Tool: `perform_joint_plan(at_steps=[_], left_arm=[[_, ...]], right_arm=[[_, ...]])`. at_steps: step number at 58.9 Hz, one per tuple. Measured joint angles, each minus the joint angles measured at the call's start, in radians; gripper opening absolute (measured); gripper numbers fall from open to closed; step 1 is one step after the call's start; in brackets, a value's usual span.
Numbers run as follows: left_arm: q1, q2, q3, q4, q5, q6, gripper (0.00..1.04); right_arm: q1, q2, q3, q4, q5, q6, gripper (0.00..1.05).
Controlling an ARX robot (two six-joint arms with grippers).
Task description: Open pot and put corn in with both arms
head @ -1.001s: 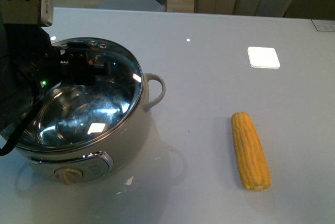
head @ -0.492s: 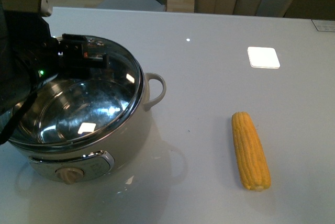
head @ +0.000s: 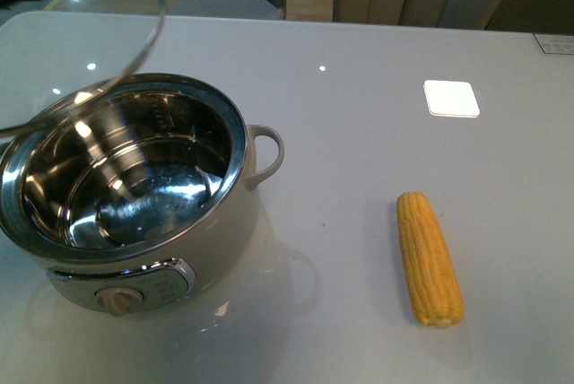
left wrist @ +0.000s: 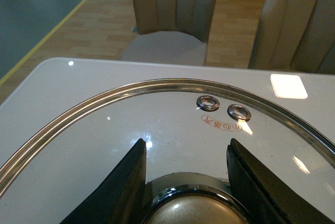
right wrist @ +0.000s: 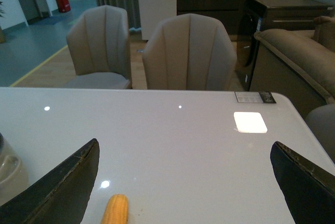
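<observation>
The cream-white pot (head: pixel 152 267) stands open at the front left of the table, its steel inside empty. The glass lid (head: pixel 108 34) hangs tilted above the pot's far left side. In the left wrist view my left gripper (left wrist: pixel 186 179) is shut on the lid's knob (left wrist: pixel 191 211), with the lid's rim (left wrist: pixel 157 84) arching beyond. The yellow corn cob (head: pixel 429 257) lies on the table to the right of the pot; its tip shows in the right wrist view (right wrist: pixel 115 209). My right gripper (right wrist: pixel 186 182) is open above the table, the corn near its one finger (right wrist: pixel 63 187).
A bright square light patch (head: pixel 451 98) lies on the table's far right. A small card (right wrist: pixel 255 97) sits at the far edge. Beige chairs (right wrist: pixel 188 51) stand behind the table. The pot's loop handle (head: pixel 266 155) points toward the corn.
The lid has gone from resting on the pot to lifted up and to the left, tilted. The left arm has risen mostly out of the front view. The corn has not moved.
</observation>
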Motion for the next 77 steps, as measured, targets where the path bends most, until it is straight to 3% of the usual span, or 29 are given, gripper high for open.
perform_joint_plan(at_steps=[19, 34, 48, 77], left_arm=[[0.375, 0.022, -0.026, 0.114, 0.154, 0.042, 0.41], [0.574, 0.222, -0.032, 0.263, 0.250, 0.077, 0.41], [0.648, 0.434, -0.002, 0.382, 0.348, 0.067, 0.41], [0.632, 0.704, 0.143, 0.477, 0.370, 0.083, 0.41]], right_arm=[[0.000, 0.000, 0.000, 0.000, 0.000, 0.000, 0.96], [0.000, 0.000, 0.000, 0.000, 0.000, 0.000, 0.96], [0.000, 0.000, 0.000, 0.000, 0.000, 0.000, 0.96], [0.000, 0.000, 0.000, 0.000, 0.000, 0.000, 0.96]])
